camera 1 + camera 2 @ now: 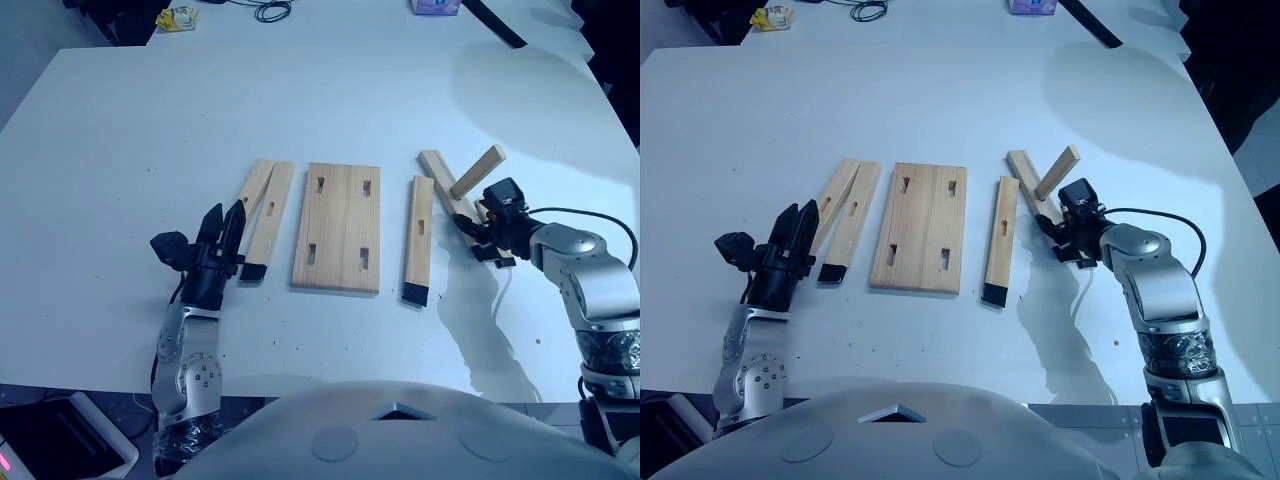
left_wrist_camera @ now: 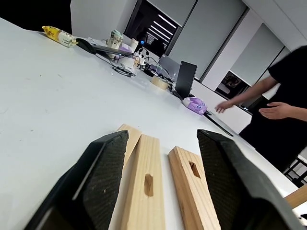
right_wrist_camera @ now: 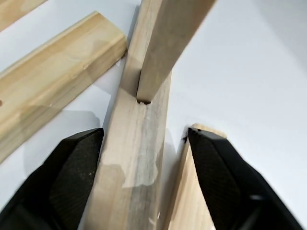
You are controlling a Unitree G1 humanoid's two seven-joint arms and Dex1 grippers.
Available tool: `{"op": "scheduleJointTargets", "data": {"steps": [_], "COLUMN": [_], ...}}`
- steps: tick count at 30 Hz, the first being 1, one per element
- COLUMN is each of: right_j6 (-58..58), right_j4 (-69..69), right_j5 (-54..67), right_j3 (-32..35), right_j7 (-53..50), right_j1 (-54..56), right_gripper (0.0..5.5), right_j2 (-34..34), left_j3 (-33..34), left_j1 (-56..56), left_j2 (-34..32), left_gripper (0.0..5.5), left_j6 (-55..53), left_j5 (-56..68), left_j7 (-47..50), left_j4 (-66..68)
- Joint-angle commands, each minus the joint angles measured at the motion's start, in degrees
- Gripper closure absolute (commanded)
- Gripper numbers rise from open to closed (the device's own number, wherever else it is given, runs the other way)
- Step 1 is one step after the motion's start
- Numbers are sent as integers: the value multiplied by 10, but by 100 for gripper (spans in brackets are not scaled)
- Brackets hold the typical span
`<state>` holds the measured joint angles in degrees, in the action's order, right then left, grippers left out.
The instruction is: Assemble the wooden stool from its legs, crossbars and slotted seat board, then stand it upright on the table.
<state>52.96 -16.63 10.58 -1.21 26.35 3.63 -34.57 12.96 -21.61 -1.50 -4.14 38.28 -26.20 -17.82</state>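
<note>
The slotted seat board (image 1: 335, 227) lies flat mid-table. Two legs (image 1: 270, 213) lie side by side to its left, and they appear again as legs (image 2: 144, 191) in the left wrist view. My left gripper (image 1: 225, 217) hovers above the table just left of their near ends, open and holding nothing. A third leg (image 1: 419, 238) lies right of the board. Farther right, a fourth leg (image 1: 444, 188) has a crossbar (image 1: 478, 172) standing slanted in its slot. My right gripper (image 1: 480, 228) is open and straddles this leg (image 3: 136, 158) near its near end. A second wood piece (image 3: 192, 201) lies beside it.
At the table's far edge sit a yellow packet (image 1: 178, 17), a coiled cable (image 1: 272, 10), a purple box (image 1: 435, 6) and a black strap (image 1: 495, 25). Bare white tabletop (image 1: 330, 110) spreads beyond the wooden parts and in front of the board.
</note>
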Motion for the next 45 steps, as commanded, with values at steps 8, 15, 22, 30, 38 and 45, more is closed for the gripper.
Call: {"op": "scheduleJointTargets", "data": {"steps": [8,15,22,30,38,45], "right_j6": [104,147,129,35,-76,-144], "right_j4": [2,-8,-33,5,123,264], "right_j5": [16,15,5,-7,31,85], "right_j3": [2,9,5,24,86,146], "right_j7": [-24,-57,-93,-132,-91,-64], "right_j1": [-7,-18,-58,-78,61,213], "right_gripper": [228,267,342,342,343,343], "right_j2": [30,55,73,122,126,149], "left_j3": [1,4,11,27,41,36], "left_j1": [-6,-11,-3,58,134,268], "left_j2": [-6,-7,-25,-58,-60,-115], "left_gripper": [284,284,284,284,284,284], "left_j6": [0,-3,-29,-56,-58,-103], "left_j5": [-4,-2,8,23,46,64], "left_j7": [10,17,35,40,51,2], "left_j4": [-5,-9,-34,-15,-6,80]}}
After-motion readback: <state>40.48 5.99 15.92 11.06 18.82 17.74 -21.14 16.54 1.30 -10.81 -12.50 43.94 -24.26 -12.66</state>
